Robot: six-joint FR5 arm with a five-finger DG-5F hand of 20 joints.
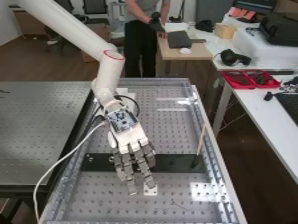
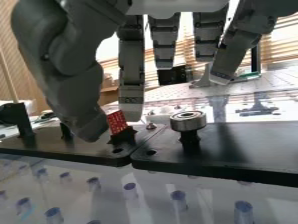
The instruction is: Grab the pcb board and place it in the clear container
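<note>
Wrist view: a small red pcb board (image 2: 116, 121) is held on a slant by a black holder (image 2: 124, 136) atop a dark plate (image 2: 60, 145), flanked by the thumb and a finger of the dark grey hand (image 2: 81, 97). The fingers are extended nearly straight, the nearest one close to the thumb, with no grip apparent; whether the board is touched cannot be told. In the high view, the hand is poised over dark plating laid across the perforated bench (image 1: 100, 207), between its left and right edges and toward its near end.

Most at risk, it is judged, is the pinch. Should the board be pressed by the thumb before it is met by a finger, it could be tipped deeper into the holder or flicked onto the bench. If only a corner is caught, the board could be twisted loose during the lift; if it is tightly seated, the holder could be dragged along. The round metal-topped post (image 2: 188, 121) nearby could be struck by a spread finger. Sideways travel toward the bench's right edge could see the upright wooden stick (image 1: 201, 140) toppled. At the clear container, a rim could be clipped if transparent walls are misjudged.
</note>
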